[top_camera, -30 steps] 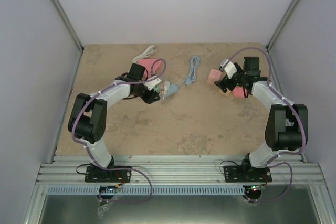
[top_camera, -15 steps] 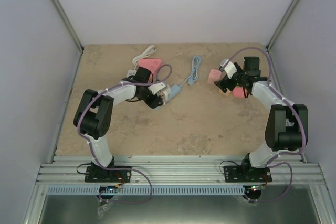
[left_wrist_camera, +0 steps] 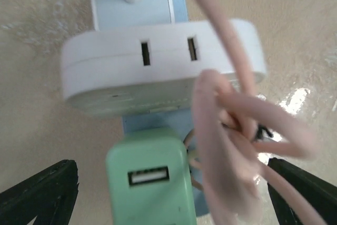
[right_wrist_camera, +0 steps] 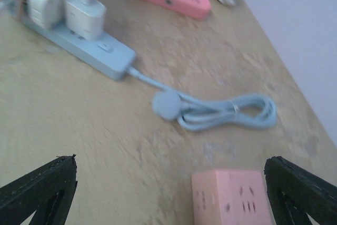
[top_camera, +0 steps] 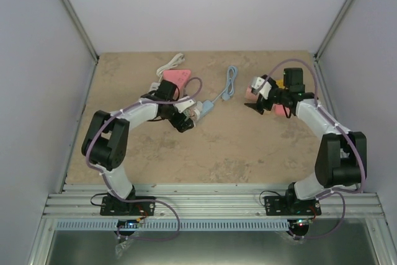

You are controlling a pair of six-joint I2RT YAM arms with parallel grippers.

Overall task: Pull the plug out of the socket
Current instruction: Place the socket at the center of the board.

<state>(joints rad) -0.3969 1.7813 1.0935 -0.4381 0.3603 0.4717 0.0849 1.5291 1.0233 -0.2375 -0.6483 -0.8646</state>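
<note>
Where the plugs are seated: green plug (left_wrist_camera: 150, 183) and white plug (left_wrist_camera: 158, 72) are seen pushed into the blue power strip (left_wrist_camera: 152, 11), mid-table.
Left gripper (left_wrist_camera: 174, 188): fingers are held wide apart either side of the green plug; nothing is pinched.
Right gripper (right_wrist_camera: 168, 183): jaws are spread wide and empty, near the pink cube socket (right_wrist_camera: 231, 201).

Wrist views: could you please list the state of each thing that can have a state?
left gripper: open, one finger on either side of the green charger, clear of it.
right gripper: open, empty.
green charger: seated on the blue power strip, seemingly plugged in.
white adapter: plugged into that strip.
blue cable: coiled, tied.
pink cube socket: nothing plugged in on visible faces.
</note>
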